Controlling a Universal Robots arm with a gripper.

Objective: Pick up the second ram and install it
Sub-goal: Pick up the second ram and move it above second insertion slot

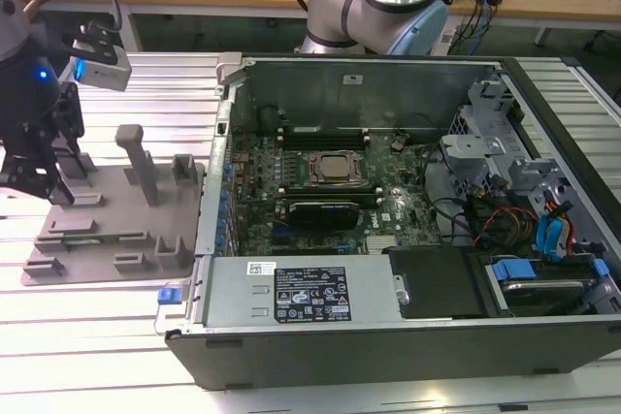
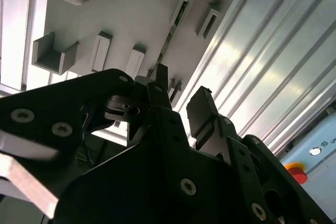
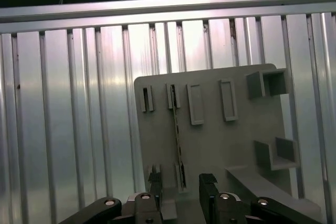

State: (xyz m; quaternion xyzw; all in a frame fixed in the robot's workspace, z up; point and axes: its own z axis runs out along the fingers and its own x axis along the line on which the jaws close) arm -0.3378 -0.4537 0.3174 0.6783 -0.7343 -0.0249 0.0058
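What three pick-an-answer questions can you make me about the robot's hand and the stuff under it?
1. Where is the ram stick? A) standing in the tray B) in a drawer C) on the floor
2. What colour is the tray? A) red B) grey C) yellow
3. How is the hand? A) shut on a cable B) shut on a screw C) open
Answers: 1 A, it stands on edge in a tray slot; 2 B, it is plain grey all over; 3 C, its fingers stand apart above the stick.
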